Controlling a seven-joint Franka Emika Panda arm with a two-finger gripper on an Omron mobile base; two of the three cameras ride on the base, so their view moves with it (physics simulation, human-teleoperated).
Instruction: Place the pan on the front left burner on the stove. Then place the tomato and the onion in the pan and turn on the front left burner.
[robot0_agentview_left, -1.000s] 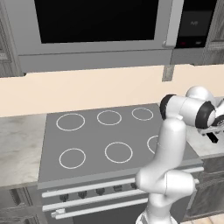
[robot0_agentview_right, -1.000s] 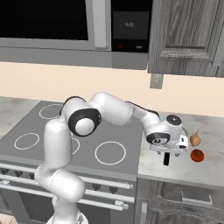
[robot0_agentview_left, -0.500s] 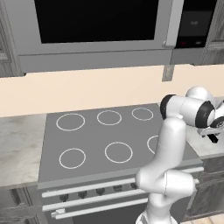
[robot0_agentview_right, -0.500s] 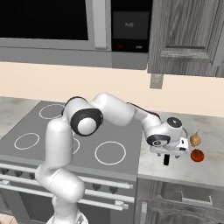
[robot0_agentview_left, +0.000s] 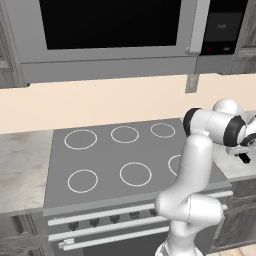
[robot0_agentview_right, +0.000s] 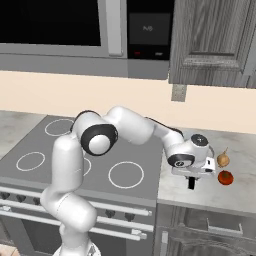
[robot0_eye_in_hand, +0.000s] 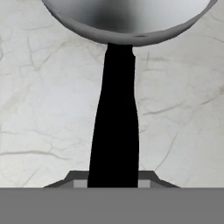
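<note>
Our gripper has just snapped from wide open to closed on the pan's black handle, so the grasp looks made and lifting comes next, we judge. The pan sits on the marbled counter right of the stove, well apart from the front left burner. Shiny steel bowl, wavy handle. Onion and tomato wait just beside.

Since a second ago the gripper closes its jaws from wide apart onto the pan's black handle (seen close in the hand view), and the hand now sits slightly lower over the marble counter.
</note>
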